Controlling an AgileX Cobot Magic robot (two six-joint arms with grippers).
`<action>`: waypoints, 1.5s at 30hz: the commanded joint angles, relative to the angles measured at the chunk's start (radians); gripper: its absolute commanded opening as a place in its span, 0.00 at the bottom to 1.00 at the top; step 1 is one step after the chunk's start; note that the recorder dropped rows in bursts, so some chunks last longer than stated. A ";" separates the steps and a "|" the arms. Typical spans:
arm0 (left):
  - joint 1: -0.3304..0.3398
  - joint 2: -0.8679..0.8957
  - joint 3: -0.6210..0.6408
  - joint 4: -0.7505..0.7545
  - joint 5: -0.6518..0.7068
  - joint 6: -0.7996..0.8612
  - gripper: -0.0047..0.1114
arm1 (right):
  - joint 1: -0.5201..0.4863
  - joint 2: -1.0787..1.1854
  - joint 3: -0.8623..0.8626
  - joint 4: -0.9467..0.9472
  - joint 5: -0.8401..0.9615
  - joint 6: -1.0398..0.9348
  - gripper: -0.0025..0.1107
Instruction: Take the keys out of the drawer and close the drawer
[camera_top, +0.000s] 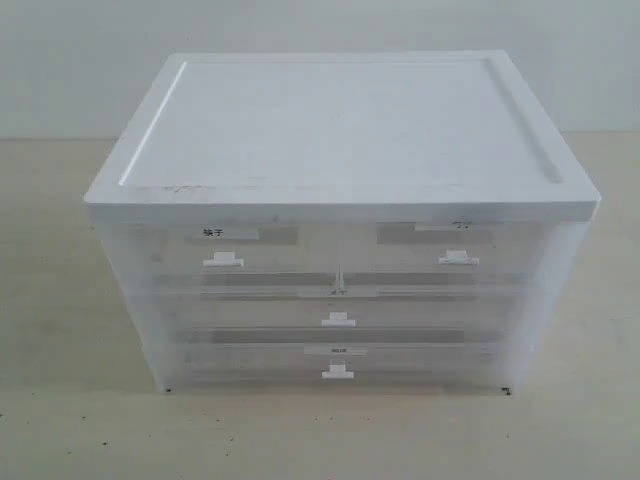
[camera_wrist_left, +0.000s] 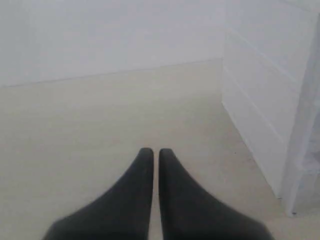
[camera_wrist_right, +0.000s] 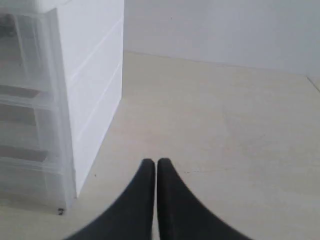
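My left gripper (camera_wrist_left: 151, 152) hangs over the pale table (camera_wrist_left: 100, 115), fingers pressed together on nothing, near one side wall of the storage cabinet (camera_wrist_left: 260, 100) and not touching it. On the exterior view the cabinet (camera_top: 340, 130) stands white-lidded, all four translucent drawers pushed in flush. On the left of its top row is the half-width drawer with the bold black label (camera_top: 250, 250). To the right of it is the drawer (camera_top: 440, 250) with the faint label (camera_top: 455, 228) on a brownish strip, its small white tab handle (camera_top: 457, 258) just below. The keys cannot be made out through its cloudy front. Two full-width drawers lie beneath that row. My right gripper (camera_wrist_right: 151, 162) is clenched and empty too, hanging above the table by the cabinet's opposite side wall (camera_wrist_right: 95, 75), clear of it.
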 joint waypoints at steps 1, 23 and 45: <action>-0.004 -0.004 0.003 0.050 -0.030 0.045 0.08 | 0.003 -0.005 0.000 -0.014 -0.110 -0.063 0.02; -0.004 -0.004 -0.005 0.029 -0.807 -0.762 0.08 | 0.003 -0.005 -0.012 -0.006 -0.920 0.723 0.02; -0.035 0.877 -0.310 1.311 -1.446 -1.247 0.08 | 0.257 0.547 -0.861 -0.226 0.213 0.063 0.02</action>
